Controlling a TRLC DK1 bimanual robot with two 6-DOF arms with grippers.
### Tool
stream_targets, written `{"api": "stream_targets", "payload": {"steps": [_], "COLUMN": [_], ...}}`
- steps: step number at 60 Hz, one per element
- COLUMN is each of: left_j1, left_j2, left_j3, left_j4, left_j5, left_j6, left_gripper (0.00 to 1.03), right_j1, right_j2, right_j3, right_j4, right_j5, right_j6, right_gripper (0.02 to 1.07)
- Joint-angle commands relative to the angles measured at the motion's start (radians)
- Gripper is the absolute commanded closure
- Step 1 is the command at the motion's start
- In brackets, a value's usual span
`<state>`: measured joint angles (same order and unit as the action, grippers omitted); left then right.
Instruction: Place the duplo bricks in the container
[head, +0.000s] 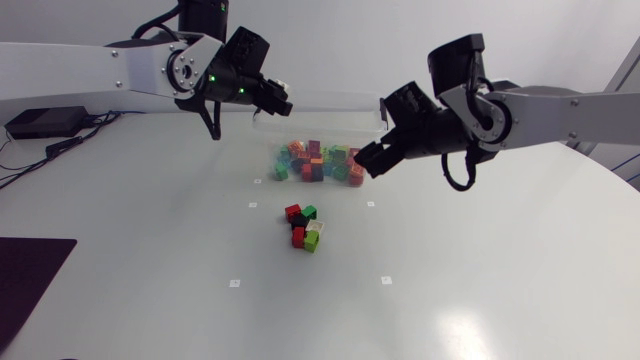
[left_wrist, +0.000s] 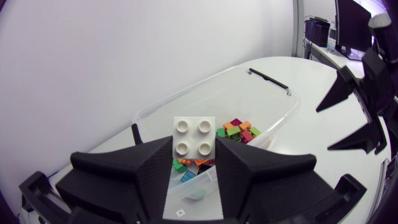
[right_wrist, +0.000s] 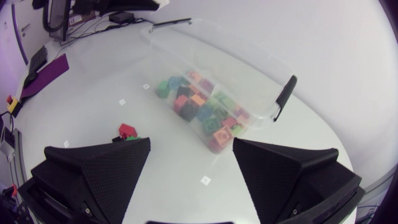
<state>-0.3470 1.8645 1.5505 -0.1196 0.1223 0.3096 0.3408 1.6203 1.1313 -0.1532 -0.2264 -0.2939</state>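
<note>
A clear plastic container (head: 335, 108) stands at the back middle of the table, with several coloured duplo bricks (head: 315, 162) in it. My left gripper (head: 280, 98) hangs above the container's left end, shut on a white four-stud brick (left_wrist: 194, 140). At the container's right end my right gripper (head: 365, 162) stands open with nothing between its fingers (right_wrist: 99, 174). A small pile of red, green, black and white bricks (head: 303, 227) lies on the table in front of the container. The right wrist view shows that pile (right_wrist: 127, 130) and the bricks in the container (right_wrist: 205, 109) ahead of the gripper.
Black latch handles (right_wrist: 285, 98) sit at each end of the container. A dark mat (head: 30, 270) lies at the table's front left edge. Small white markers (head: 235, 283) dot the table around the pile.
</note>
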Motion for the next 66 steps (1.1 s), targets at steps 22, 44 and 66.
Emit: {"api": "stream_targets", "payload": {"steps": [22,44,66], "left_j1": [0.006,0.055,0.14], "left_j2": [0.217,0.116,-0.174], "left_j3": [0.224,0.094,-0.244], "left_j4": [0.017,0.026,0.081], "left_j5": [0.004,0.002,0.03], "left_j6": [-0.05,-0.017,0.091], "left_gripper": [0.73,0.04,0.04], "right_j1": [0.112,0.236,0.271], "right_j2": [0.018,0.159,0.309], "right_j3": [-0.114,-0.056,0.104], "right_j4": [-0.057,-0.163,-0.236], "right_j5": [-0.014,-0.007,-0.007], "right_j6": [-0.12,-0.157,-0.191], "right_gripper": [0.11,0.11,0.11]}}
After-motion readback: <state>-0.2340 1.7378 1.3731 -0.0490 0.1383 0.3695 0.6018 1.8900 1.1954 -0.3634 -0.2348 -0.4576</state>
